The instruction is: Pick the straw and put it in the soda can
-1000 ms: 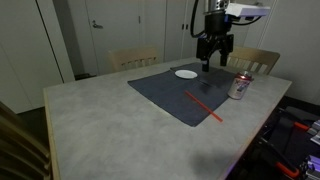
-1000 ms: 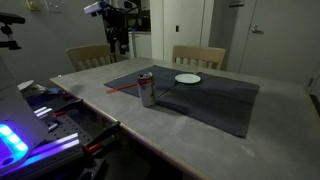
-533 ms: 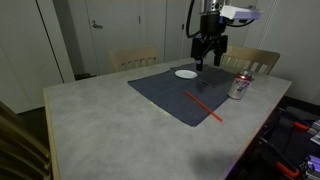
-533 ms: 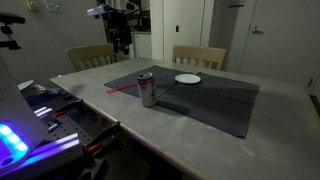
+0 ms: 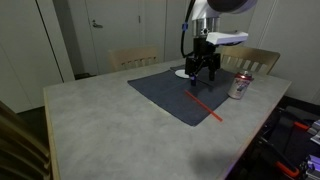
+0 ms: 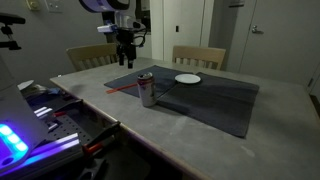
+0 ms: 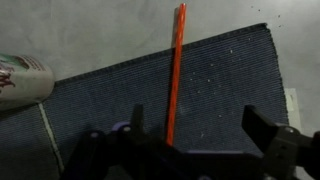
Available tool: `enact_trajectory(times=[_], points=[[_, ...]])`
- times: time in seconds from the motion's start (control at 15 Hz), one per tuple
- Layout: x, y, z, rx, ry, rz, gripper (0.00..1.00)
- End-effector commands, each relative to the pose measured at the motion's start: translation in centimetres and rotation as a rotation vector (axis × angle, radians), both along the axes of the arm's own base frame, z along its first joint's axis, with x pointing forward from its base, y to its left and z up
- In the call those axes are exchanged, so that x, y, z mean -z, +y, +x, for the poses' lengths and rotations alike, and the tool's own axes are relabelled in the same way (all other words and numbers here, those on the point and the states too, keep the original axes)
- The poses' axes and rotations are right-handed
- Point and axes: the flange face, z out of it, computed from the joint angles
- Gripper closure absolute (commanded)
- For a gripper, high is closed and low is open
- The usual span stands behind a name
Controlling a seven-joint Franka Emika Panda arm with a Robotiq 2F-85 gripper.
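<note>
Overhead, gripper (image 5: 200, 79) spread wide above straw (image 5: 204, 104), soda can (image 5: 239, 87) beside, white plate (image 6: 187, 78) nearby, dark mat (image 5: 160, 92) beneath

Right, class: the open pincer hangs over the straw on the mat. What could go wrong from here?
1. The straw lies flat and thin on the dark mat; the pincer may close on cloth or miss it.
2. In the wrist view the straw sits nearer one finger than the middle, so closing could roll it aside.
3. The soda can stands close by the straw's end; a swung straw might tip it.
</note>
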Motion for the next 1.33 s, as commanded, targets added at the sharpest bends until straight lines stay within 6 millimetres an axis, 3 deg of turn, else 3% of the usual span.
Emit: enact_trajectory(times=[0.0, 0.27, 0.53, 1.27], points=[[2.8, -1.5, 1.3, 0.104, 0.018, 0.033, 0.00], [4.7, -3.2, 1.5, 0.303, -0.013, 0.090, 0.00], [6.0, -3.9, 2.0, 0.380, -0.032, 0.110, 0.00], [8.1, -2.7, 2.8, 0.288, 0.012, 0.093, 0.08]])
